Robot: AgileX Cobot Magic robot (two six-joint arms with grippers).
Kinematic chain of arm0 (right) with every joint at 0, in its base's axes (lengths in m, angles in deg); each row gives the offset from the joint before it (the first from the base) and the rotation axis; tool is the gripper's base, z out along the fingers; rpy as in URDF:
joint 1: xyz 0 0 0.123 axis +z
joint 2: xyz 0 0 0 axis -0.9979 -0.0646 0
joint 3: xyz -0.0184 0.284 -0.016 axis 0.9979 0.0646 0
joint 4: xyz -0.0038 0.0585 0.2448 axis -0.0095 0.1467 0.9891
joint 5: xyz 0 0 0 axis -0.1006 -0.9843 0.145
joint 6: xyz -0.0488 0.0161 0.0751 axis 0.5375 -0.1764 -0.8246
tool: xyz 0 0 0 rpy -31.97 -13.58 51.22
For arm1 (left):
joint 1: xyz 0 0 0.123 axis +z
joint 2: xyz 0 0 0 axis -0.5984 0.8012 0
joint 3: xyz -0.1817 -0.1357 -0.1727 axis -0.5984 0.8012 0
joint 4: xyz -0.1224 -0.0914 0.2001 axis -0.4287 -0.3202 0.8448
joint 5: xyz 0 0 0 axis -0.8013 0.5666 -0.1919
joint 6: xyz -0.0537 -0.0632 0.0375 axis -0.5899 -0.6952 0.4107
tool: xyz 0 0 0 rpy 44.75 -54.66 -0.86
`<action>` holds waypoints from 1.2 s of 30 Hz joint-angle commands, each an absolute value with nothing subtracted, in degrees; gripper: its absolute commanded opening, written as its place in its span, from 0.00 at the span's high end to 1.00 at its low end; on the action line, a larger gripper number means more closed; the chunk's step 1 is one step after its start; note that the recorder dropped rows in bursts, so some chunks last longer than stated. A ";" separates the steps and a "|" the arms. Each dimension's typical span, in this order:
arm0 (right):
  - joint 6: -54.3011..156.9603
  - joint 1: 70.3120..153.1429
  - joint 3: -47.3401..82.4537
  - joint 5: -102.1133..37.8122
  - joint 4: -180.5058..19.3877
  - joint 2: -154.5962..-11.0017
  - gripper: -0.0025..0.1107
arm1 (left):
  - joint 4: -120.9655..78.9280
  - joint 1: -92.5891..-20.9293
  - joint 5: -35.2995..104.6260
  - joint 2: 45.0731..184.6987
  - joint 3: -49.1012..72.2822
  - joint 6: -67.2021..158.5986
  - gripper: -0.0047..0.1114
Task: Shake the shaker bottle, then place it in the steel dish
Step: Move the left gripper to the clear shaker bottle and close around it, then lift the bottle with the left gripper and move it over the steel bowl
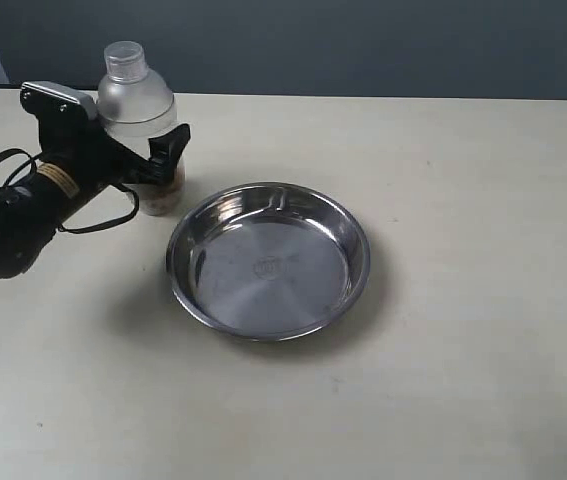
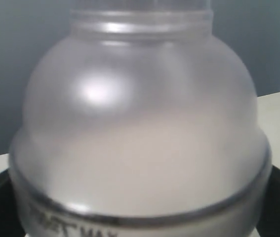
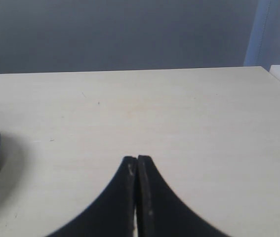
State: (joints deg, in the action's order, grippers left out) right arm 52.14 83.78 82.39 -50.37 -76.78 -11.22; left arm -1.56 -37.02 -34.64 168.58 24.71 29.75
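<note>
- Looking from outside, I see my left gripper (image 1: 135, 130) open around the bottle (image 1: 135, 85), just left of the dish (image 1: 263, 335).
- Only my right wrist camera shows the right gripper (image 3: 137, 165), pinched together on nothing.

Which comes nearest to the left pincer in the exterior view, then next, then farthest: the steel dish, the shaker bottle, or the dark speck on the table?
From the left pincer:
1. shaker bottle: between its open fingers, back left of the table.
2. steel dish: close by on the right, toward the middle.
3. dark speck: farthest, well right, past the dish.
</note>
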 commanded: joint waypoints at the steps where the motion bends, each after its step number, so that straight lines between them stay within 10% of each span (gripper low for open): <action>1: 52.12 83.46 82.45 -49.62 -77.06 -11.00 0.98 | -0.83 -37.46 -35.30 169.58 24.12 29.66 0.06; 9: 52.12 83.46 82.45 -49.62 -77.06 -11.00 0.98 | -3.73 -37.46 -35.30 169.58 24.12 29.66 0.27; 18: 52.12 83.46 82.45 -49.62 -77.06 -11.00 0.98 | 1.99 -37.46 -35.30 169.58 24.12 29.78 0.96; 36: 52.12 83.46 82.45 -49.62 -77.06 -11.00 0.98 | -1.26 -36.73 -30.76 158.30 27.08 27.55 0.96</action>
State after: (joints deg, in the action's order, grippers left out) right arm 52.14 83.78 82.39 -50.37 -76.78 -11.22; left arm -0.17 -36.92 -30.78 162.15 26.12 29.28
